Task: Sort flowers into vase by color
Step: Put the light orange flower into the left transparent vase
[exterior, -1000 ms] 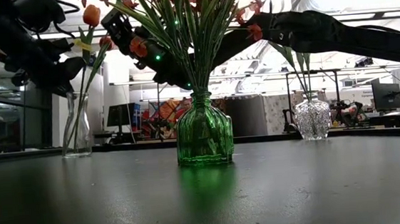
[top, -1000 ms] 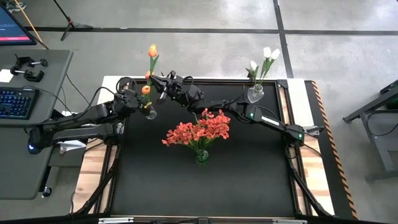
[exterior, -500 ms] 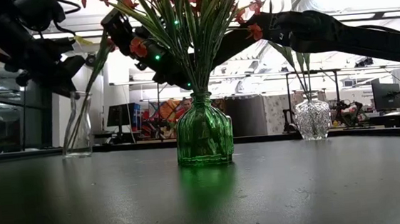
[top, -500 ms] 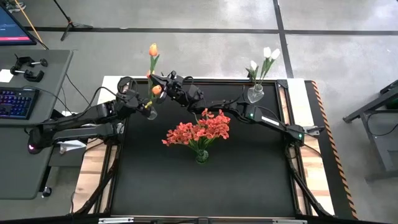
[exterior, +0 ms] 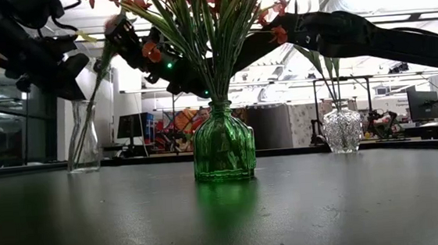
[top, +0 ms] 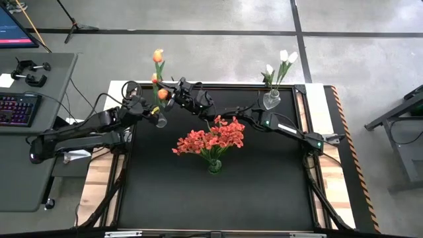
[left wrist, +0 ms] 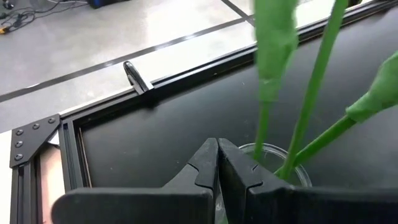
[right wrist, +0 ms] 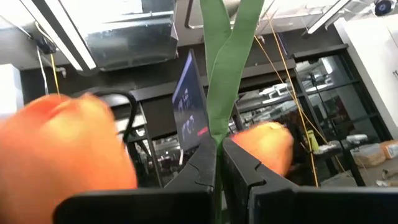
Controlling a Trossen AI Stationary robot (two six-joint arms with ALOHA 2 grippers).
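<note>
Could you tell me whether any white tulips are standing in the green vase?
No, the green vase holds only the red-orange blossoms; the white tulips stand in the clear vase at the back right.

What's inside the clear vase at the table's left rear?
The clear vase holds green stems of orange tulips; the left wrist view shows three stems entering its mouth. The left gripper covers part of the rim, so the vase's bottom isn't visible there.

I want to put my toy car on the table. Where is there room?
The near half of the black table, in front of the green vase, is bare. So is the stretch right of it, below the white tulips. The far left corner is crowded: both tools meet at the orange tulips.
</note>
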